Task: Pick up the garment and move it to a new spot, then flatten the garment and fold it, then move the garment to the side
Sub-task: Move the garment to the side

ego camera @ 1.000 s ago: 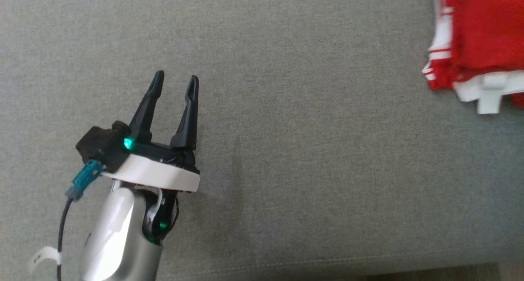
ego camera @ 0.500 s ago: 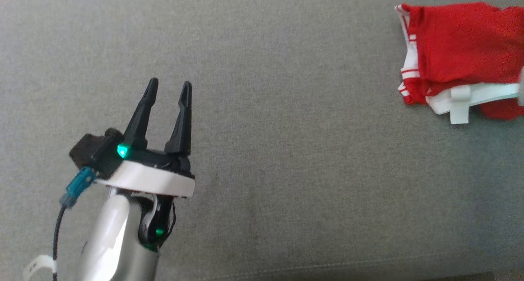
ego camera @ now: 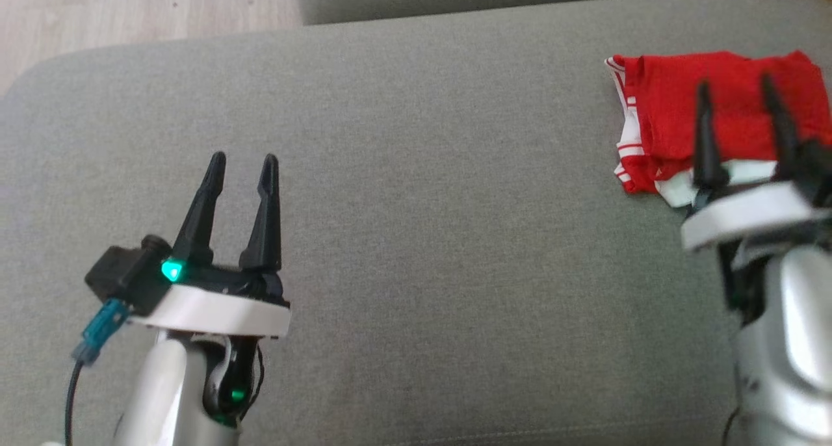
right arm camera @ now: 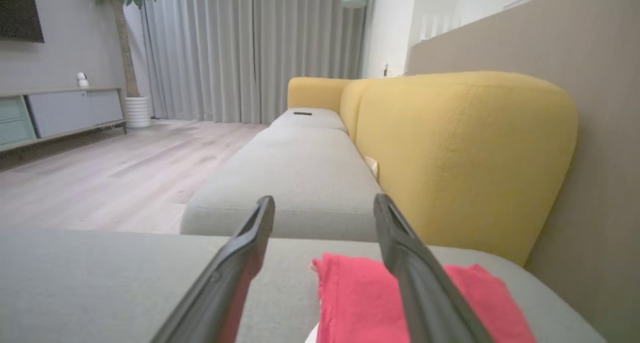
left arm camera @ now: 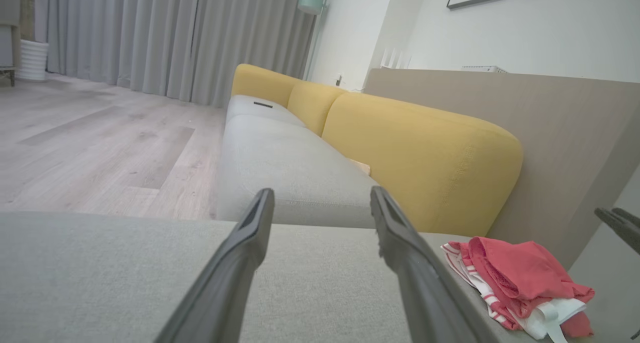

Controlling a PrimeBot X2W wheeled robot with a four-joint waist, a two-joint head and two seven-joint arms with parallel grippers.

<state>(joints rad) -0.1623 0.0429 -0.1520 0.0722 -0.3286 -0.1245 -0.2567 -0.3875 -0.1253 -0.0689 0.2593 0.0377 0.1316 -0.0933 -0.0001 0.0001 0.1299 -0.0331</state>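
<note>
Left gripper: near the seat cushion's front-left, fingers spread, empty, as before. The view has swung, which is the camera's move, not the cloth's.

Right gripper: newly in view, fingers parted wide, nothing between them, tips above the garment. Likely just let go; the set-aside step looks finished.

Garment: red with white stripes, folded compact, at the cushion's far right edge.
</note>
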